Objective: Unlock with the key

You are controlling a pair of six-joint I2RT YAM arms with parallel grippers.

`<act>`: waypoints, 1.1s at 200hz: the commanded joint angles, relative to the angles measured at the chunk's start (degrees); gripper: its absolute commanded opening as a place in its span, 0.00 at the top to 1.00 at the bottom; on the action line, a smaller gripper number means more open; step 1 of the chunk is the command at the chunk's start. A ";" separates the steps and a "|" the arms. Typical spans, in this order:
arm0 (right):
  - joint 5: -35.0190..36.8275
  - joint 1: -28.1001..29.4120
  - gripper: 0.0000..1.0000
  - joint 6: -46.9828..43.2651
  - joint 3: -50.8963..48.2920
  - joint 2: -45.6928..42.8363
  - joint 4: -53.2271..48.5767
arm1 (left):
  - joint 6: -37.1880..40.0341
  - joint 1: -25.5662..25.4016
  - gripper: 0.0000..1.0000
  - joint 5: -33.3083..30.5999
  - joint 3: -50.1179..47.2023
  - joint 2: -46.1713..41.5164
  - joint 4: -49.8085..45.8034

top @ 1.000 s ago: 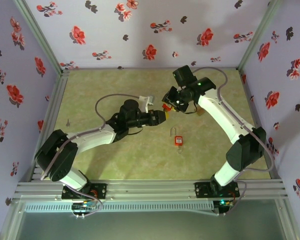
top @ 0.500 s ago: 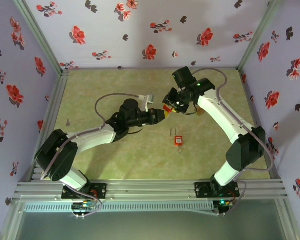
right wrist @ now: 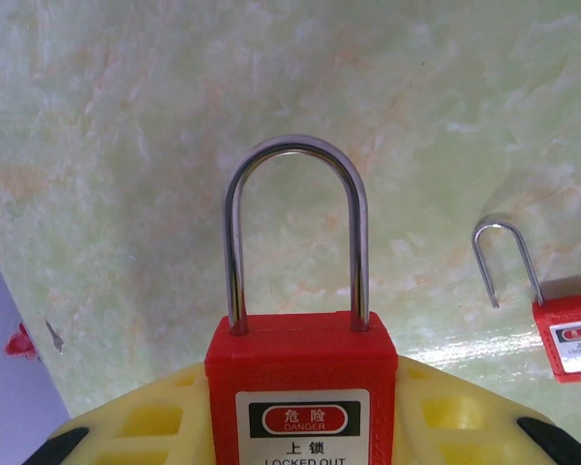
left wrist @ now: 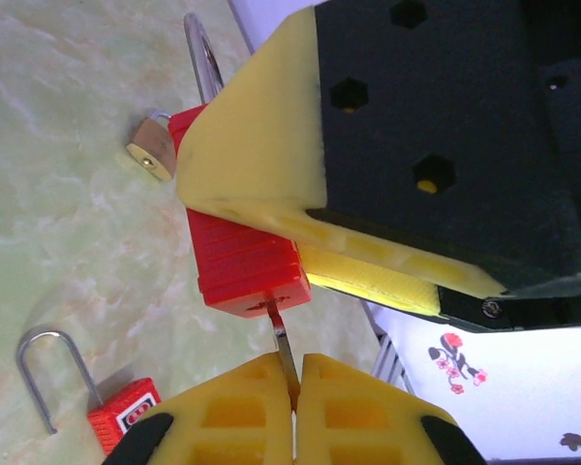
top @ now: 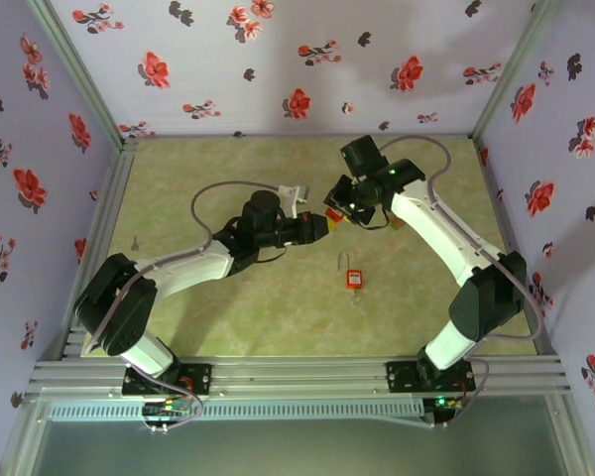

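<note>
Top view, left gripper [top: 317, 228]: in the middle of the frame, pointed to the right at the right gripper [top: 339, 206], the two almost meeting.
Top view, red padlock [top: 331, 211]: between the two grippers, above the table [top: 228, 317].
Top view, second red padlock [top: 354, 278]: it lay on the table, lower right of the grippers and apart from them.
Left wrist view, left gripper: fingers [left wrist: 242, 417] clenched on the thin key [left wrist: 285, 354] at the bottom centre.
Left wrist view, key: its tip met the lower end of the red padlock.
Left wrist view, right gripper: yellow fingers [left wrist: 261, 145] grasped the red padlock's body.
Left wrist view, brass padlock [left wrist: 150, 155]: on the table, upper left.
Right wrist view, red padlock: bottom centre, clamped between the fingers, shackle [right wrist: 295, 223] closed and pointed up.
Right wrist view, second red padlock: at the right edge, its shackle open.
</note>
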 commanded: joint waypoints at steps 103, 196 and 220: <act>-8.80 1.21 1.00 1.39 -0.44 0.05 -2.38 | 35.04 -10.21 1.00 -25.12 10.87 -2.82 -23.92; -9.90 0.33 1.00 0.77 -0.11 0.86 -2.29 | 56.28 -19.44 1.00 -43.88 18.84 1.65 -33.13; -10.33 0.07 1.00 0.32 -0.25 1.00 -2.31 | 59.98 -20.65 1.00 -45.42 19.83 2.49 -33.74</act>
